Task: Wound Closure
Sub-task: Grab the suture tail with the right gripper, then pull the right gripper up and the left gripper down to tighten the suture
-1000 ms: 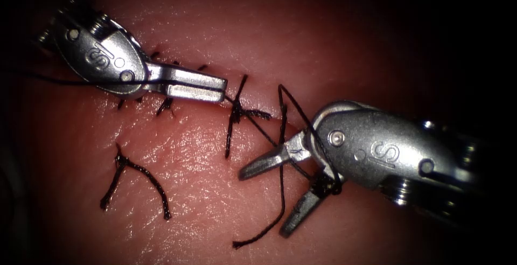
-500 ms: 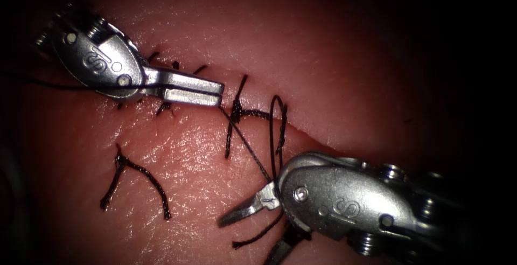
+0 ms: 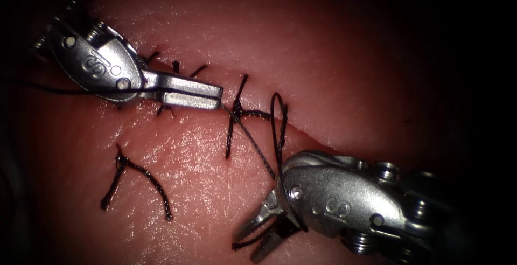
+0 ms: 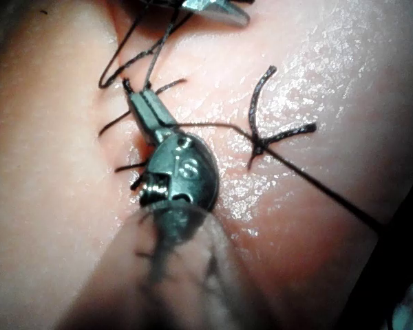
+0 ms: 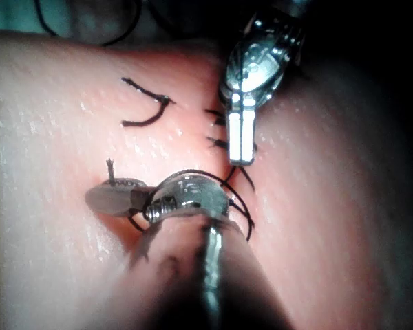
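The tissue (image 3: 334, 71) lies pink and glistening under a strong light, its skin finely wrinkled, with darkness all round its edges; the cut (image 3: 318, 136) runs from upper left down to the right and bears several dark stitches (image 3: 237, 111) along its closed part. The left tool (image 3: 212, 95) lies flat over the stitched line with its jaws pressed together on the thread (image 3: 253, 144), which leaves their tip and slants down to the right; a strand also trails from that tool's body off to the left. The right tool (image 3: 256, 241) sits on the near side of the cut, its jaws parted a little around a short free thread end (image 3: 242, 243); whether they actually pinch it is hard to tell. A thread loop (image 3: 277, 119) rises over its wrist. A loose cut piece of thread (image 3: 137, 176) rests on the tissue at the left. I cannot make out the needle.
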{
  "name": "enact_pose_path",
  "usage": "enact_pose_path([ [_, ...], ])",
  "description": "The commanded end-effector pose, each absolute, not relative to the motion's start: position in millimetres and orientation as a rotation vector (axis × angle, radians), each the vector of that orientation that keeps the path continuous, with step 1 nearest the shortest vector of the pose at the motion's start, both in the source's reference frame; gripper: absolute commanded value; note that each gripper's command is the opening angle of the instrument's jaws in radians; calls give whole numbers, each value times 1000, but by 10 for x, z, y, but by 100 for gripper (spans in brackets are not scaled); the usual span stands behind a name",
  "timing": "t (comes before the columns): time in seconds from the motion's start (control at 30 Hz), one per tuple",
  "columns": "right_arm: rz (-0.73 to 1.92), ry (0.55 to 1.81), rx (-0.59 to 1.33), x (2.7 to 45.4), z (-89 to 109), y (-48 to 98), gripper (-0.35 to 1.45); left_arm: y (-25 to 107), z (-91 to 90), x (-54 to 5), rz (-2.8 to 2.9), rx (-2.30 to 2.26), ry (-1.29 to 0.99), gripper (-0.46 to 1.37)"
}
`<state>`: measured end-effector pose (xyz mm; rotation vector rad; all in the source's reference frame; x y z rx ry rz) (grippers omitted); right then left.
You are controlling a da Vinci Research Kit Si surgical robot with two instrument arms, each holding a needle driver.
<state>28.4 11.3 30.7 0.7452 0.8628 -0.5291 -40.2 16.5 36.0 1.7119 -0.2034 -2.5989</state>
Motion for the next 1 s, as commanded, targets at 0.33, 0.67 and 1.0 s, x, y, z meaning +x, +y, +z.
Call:
enact_pose_path([
  [0.33, -525, 867, 742, 283, 303, 115, -35, 164, 360, -403, -2598, 1714, -185, -35],
  [0.67, -381, 891, 762, 281, 298, 120, -35, 164, 360, -402, -2598, 1714, -185, -35],
  [1.0, -266, 1015, 747, 265, 282, 164, -35, 160, 360, -404, -2602, 1696, -174, -35],
])
